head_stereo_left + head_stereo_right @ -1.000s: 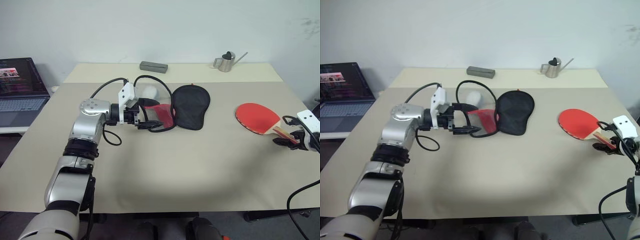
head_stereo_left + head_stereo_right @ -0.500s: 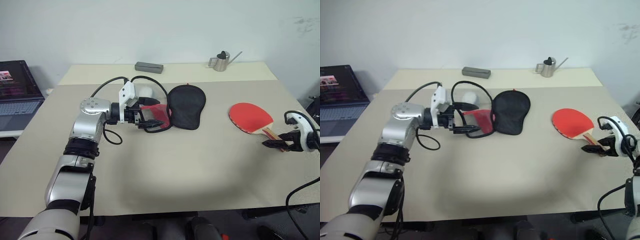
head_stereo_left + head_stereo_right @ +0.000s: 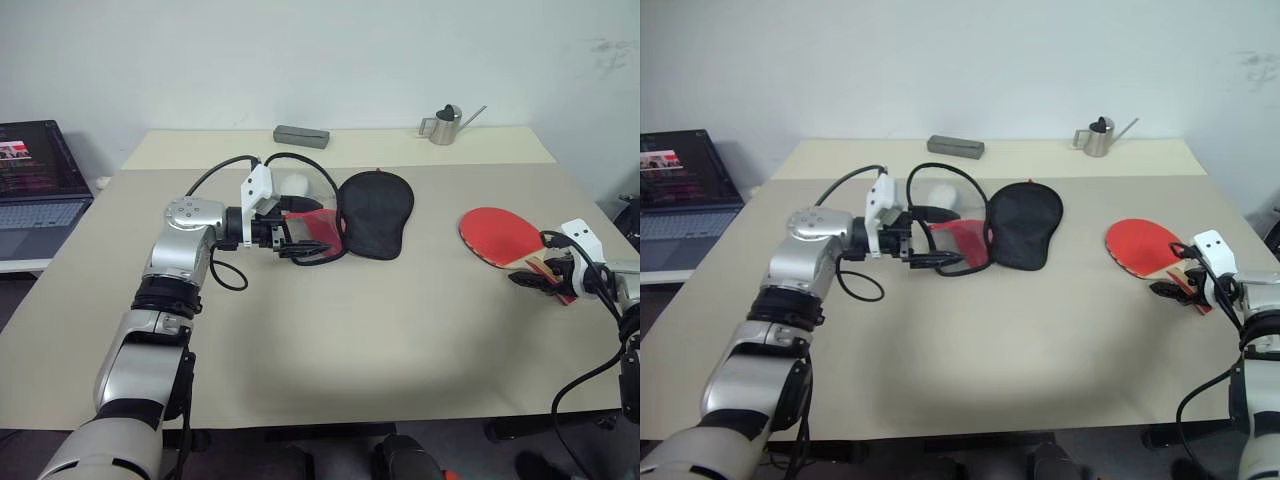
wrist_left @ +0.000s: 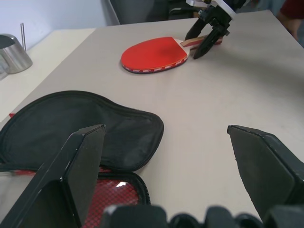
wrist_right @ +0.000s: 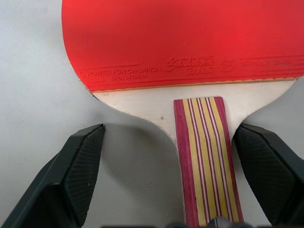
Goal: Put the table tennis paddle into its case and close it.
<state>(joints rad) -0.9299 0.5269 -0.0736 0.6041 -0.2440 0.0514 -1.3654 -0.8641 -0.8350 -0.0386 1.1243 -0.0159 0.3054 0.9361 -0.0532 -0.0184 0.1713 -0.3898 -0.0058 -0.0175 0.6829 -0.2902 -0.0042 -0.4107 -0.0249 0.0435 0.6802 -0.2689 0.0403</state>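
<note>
The right gripper (image 5: 166, 180) has advanced over the past second from beside the handle's end to straddle it; its jaws stand released either side of the striped wooden handle, not yet clenched. Judgement: a grasp is imminent, and nothing is packed.

The round red rubber-faced table tennis paddle (image 3: 500, 236) lies flat near the bench's right edge (image 3: 610, 290). Legible on its rubber: "POWER FOR CHAMPION", "MADE IN CHINA".

The left gripper (image 3: 292, 240) remains stationary, jaws released, at the unzipped black fabric paddle-shaped case (image 3: 372, 213), which lies open at mid-bench toward the far edge, well apart from the paddle.
</note>
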